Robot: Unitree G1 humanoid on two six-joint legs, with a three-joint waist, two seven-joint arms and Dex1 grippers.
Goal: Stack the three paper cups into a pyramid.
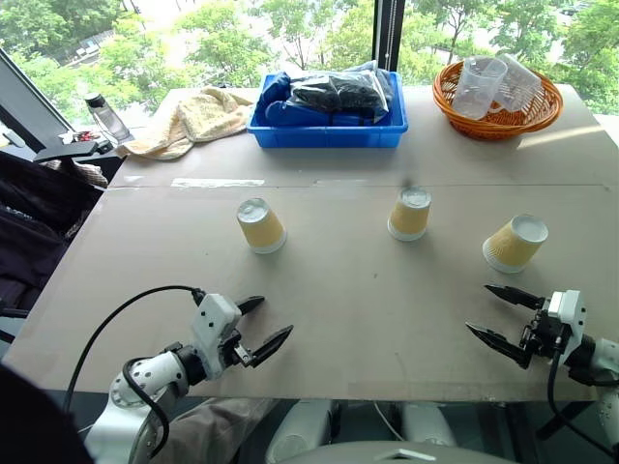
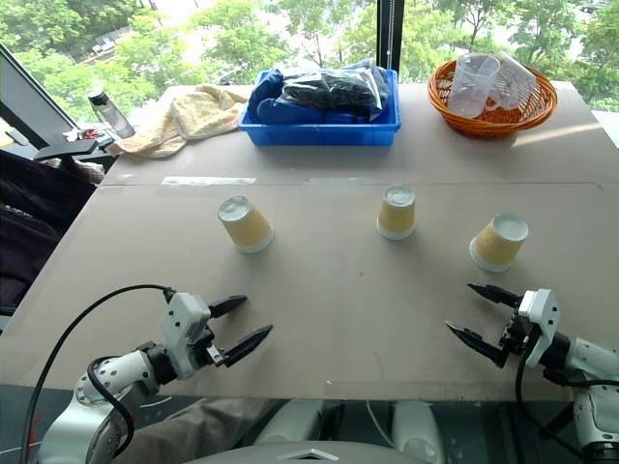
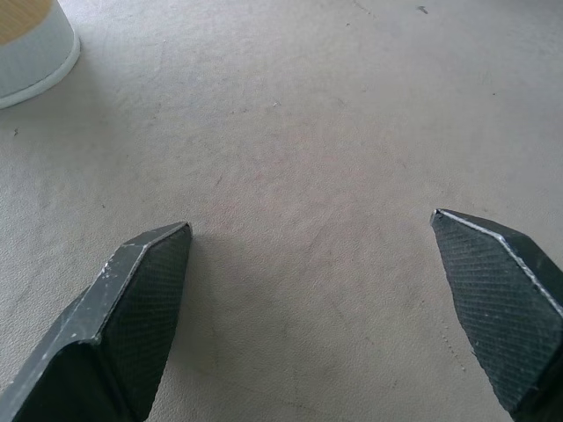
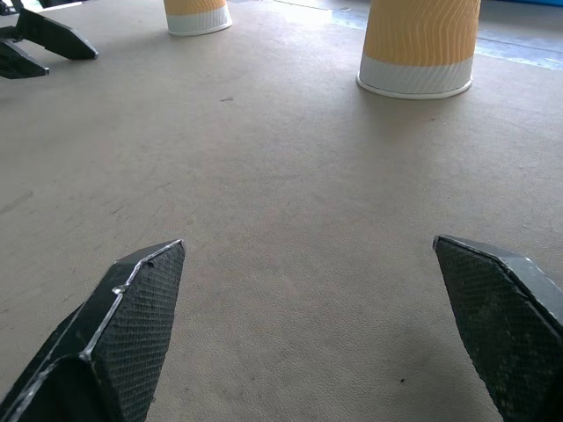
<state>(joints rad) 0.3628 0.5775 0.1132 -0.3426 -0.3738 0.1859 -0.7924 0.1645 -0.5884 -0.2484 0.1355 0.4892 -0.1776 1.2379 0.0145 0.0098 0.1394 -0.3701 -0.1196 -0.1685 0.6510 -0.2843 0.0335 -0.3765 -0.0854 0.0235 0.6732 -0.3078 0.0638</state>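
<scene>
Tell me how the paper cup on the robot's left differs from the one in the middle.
The left paper cup stands nearer the left gripper, while the middle paper cup sits farther back, toward the blue bin. The left one appears to lean left; the middle one looks straighter. Both are upside down, tan and ribbed, apart and unstacked.

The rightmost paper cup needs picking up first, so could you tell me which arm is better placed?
Probably the right: its open claw sits just short of the rightmost paper cup, while the left claw is across the table.
</scene>
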